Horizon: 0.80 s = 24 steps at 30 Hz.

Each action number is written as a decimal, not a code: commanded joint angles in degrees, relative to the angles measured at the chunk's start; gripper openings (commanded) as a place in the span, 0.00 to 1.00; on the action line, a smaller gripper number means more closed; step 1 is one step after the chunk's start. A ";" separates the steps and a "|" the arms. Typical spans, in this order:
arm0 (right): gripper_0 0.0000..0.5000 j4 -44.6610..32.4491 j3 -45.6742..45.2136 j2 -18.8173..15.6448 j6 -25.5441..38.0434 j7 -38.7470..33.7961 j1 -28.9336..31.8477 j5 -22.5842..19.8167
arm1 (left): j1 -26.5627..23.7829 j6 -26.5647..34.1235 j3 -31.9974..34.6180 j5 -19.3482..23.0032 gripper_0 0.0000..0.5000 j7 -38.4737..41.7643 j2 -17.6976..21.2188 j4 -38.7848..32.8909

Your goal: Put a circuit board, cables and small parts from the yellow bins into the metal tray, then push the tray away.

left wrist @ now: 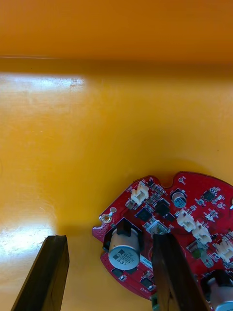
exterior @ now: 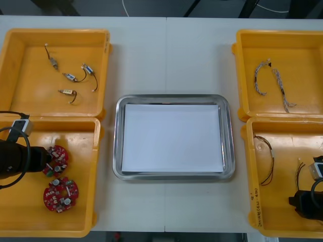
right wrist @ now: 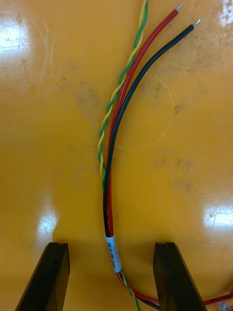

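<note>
Left gripper [left wrist: 109, 238] spread wide over partly cropped round red circuit board [left wrist: 165, 218], 8 o'clock; right gripper [right wrist: 110, 245] spread astride red-and-black cable [right wrist: 109, 160], 4 o'clock, near end cropped.

You are looking down on a light table [exterior: 166, 55], its top pale and evenly lit. A thin seam [exterior: 166, 65] runs down its middle from the far edge. Beyond that edge you can see a strip of dark floor [exterior: 151, 7], crossed by slanting dark bars [exterior: 193, 7] and a thin white cord [exterior: 124, 8]. Along the table's near edge a narrow dark strip shows.
</note>
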 commanded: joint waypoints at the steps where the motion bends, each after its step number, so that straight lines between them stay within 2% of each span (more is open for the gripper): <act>1: 1.00 0.83 1.42 -2.03 -1.29 1.48 1.81 -0.19 | 1.60 -0.65 -0.97 -0.60 0.41 -8.19 2.33 0.35; 2: 1.00 0.92 1.42 -2.03 -1.46 1.48 1.81 -0.28 | 1.60 -0.65 -0.97 -0.60 0.28 -8.19 2.33 0.35; 3: 1.00 0.92 1.42 -2.12 -1.38 1.57 1.81 -0.11 | 1.60 -0.65 -0.97 -0.60 0.01 -8.19 2.33 0.26; 15: 1.00 0.92 1.68 -2.56 -2.43 2.18 3.04 0.95 | 1.60 0.58 0.53 0.72 0.00 -8.01 2.42 -1.32; 19: 0.56 0.92 1.68 -2.56 -2.43 2.09 3.21 0.77 | 1.60 4.79 3.07 1.60 0.00 -8.01 2.42 -3.69; 20: 0.36 0.92 1.68 -2.56 -2.43 2.09 3.21 0.69 | 1.60 6.29 3.95 2.04 0.00 -7.93 2.42 -4.48; 21: 0.24 0.92 1.68 -2.56 -2.43 2.09 3.30 0.60 | 1.60 7.08 4.48 2.22 0.00 -7.93 2.42 -5.01; 22: 0.07 0.92 1.68 -2.56 -2.70 2.01 3.39 0.51 | 1.51 7.87 5.10 2.48 0.00 -8.01 2.42 -5.45; 23: 0.00 0.92 1.68 -2.56 -2.96 1.92 3.39 0.42 | 1.60 8.49 5.54 2.66 0.00 -8.01 2.51 -5.80; 24: 0.00 0.92 1.68 -2.56 -3.22 1.83 3.56 0.25 | 1.51 9.10 5.98 2.83 0.00 -8.01 2.42 -6.15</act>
